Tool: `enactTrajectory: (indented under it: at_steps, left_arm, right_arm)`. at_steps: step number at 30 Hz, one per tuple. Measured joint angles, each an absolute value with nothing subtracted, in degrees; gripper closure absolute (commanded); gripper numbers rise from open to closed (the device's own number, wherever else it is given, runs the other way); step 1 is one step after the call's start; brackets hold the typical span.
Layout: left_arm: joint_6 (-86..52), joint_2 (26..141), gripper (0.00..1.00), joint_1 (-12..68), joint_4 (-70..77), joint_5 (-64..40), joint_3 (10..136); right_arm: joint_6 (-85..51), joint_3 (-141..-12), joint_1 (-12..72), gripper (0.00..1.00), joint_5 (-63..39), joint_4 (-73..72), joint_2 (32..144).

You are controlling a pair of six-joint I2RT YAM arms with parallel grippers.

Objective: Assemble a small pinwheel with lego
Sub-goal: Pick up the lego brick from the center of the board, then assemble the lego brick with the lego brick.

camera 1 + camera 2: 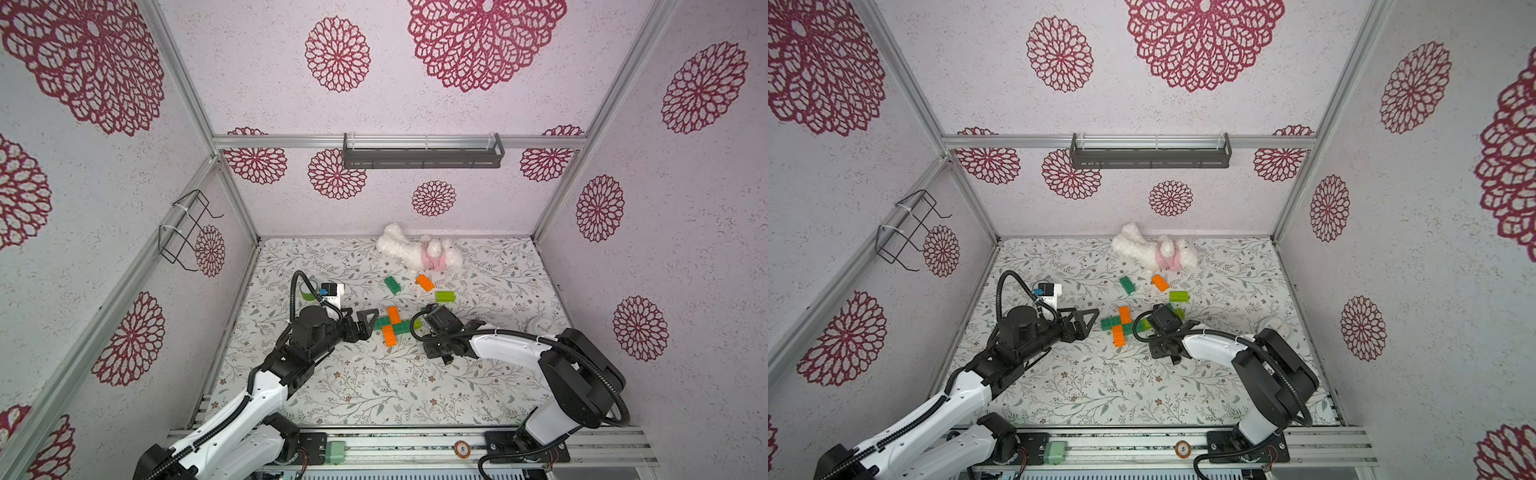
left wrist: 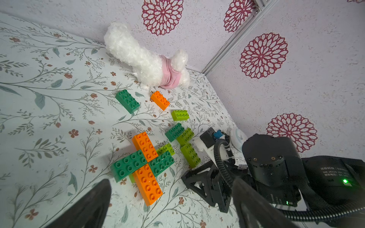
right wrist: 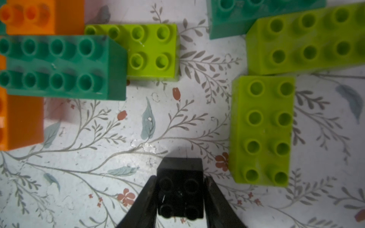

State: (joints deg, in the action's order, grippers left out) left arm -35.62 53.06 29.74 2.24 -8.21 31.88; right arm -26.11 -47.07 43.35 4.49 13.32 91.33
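Observation:
A cross of orange and dark green lego [image 1: 390, 328] [image 2: 144, 163] lies mid-table on lime bricks. Loose dark green [image 1: 392, 285], orange [image 1: 425, 282] and lime [image 1: 445, 296] bricks lie behind it. In the right wrist view my right gripper [image 3: 180, 194] points down at the table. Its fingers press both sides of a small black square brick [image 3: 180, 189], which stands beside a lime brick [image 3: 261, 130]. In both top views this gripper [image 1: 442, 353] is just right of the cross. My left gripper [image 1: 368, 324] [image 2: 171, 183] hangs wide open and empty at the cross's left end.
A white plush toy [image 1: 419, 251] lies at the back edge. A green tape roll [image 1: 307, 296] sits behind the left arm. A white round object [image 1: 542, 324] rests near the right wall. A dark shelf [image 1: 422, 151] and a wire rack [image 1: 187, 228] hang on the walls.

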Motion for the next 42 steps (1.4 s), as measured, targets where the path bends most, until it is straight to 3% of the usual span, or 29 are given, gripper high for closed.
enactTrajectory:
  at_steps: [8, 22, 34, 42]
  left_arm:
    - [-36.4, 51.7, 0.02, 29.7, 1.3, -6.5, 31.9]
    - [-39.4, 32.0, 0.03, 29.7, -5.5, -0.3, 20.8]
    - [-34.0, 29.8, 0.03, 29.7, -3.1, -4.8, 13.9]
    - [-31.7, 29.3, 0.03, 30.0, 0.4, -9.0, 13.3]
  right_arm:
    - [-26.6, -48.3, 43.7, 0.75, 4.8, 13.8, 91.5]
    - [-27.7, -65.3, 47.2, 0.79, 4.2, 22.2, 91.6]
    - [-27.6, -78.4, 47.5, 0.81, 3.6, 26.2, 106.5]
    - [-27.6, -82.7, 48.0, 0.81, 3.2, 28.9, 109.5]
